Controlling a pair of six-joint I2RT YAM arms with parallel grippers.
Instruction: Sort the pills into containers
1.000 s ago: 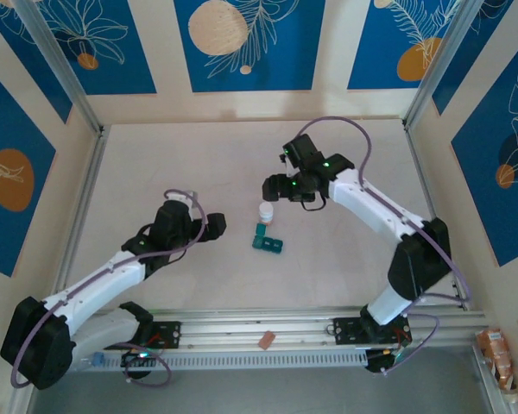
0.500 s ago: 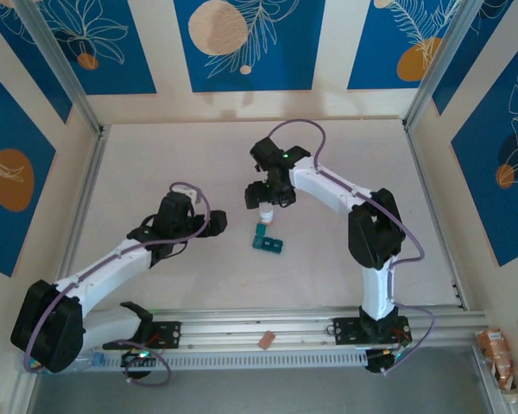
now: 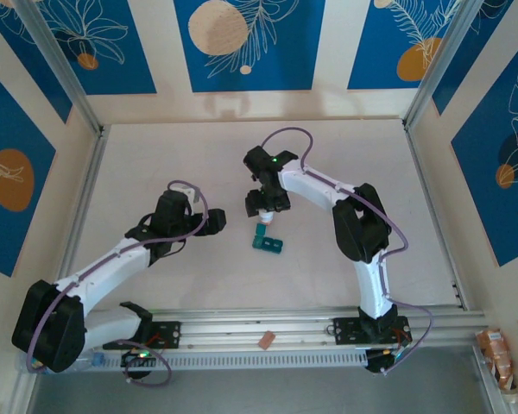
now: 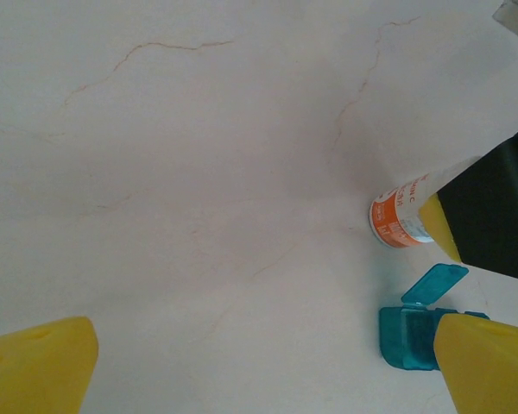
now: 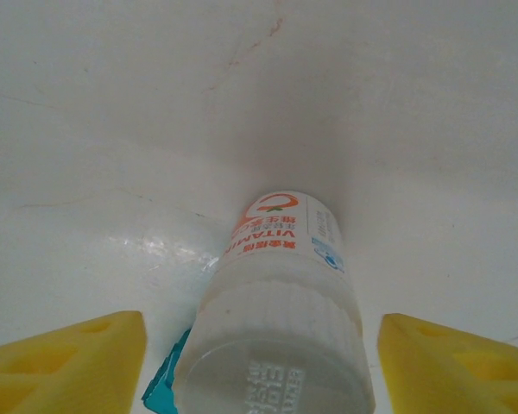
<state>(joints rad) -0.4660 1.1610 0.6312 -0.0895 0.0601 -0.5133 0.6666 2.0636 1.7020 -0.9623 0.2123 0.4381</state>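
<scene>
The vitamin bottle [image 5: 281,285] is best centred between the right gripper's [image 5: 259,358] wide-open, empty fingers [image 5: 65,358], seemingly level with its cap, before closing.

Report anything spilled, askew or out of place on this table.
No spill or damage visible. Only oddity: one lid of the teal pill organiser stands flipped open, beside the upright white bottle. A small brownish scrap lies on the front rail.

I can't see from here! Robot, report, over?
Left claw open, empty. Right claw open, around bottle. Organiser beside it, one lid up.
</scene>
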